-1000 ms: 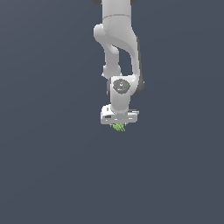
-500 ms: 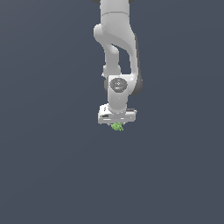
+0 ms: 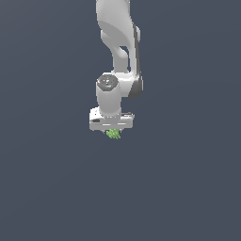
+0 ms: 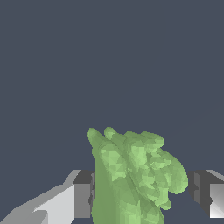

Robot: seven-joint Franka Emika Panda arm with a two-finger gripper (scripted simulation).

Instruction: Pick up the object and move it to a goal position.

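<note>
The object [image 3: 113,134] is a tiny bright-green lumpy clump, seen just under the white gripper [image 3: 112,131] in the exterior view. The arm hangs down from the top of that view with the hand level. In the wrist view the clump [image 4: 135,175] fills the space between the two fingers, a light grey one with a dark pad [image 4: 83,199] and another pad [image 4: 202,192] on the far side. The gripper [image 4: 142,199] is shut on the clump, which is held off the floor. The clump's lower part is cut off by the frame edge.
A plain dark blue-grey floor [image 3: 188,188] surrounds the arm in both views. No other object or marker shows.
The gripper, with the green clump in it, has shifted toward the exterior view's left and slightly up. The grip looks unchanged.
</note>
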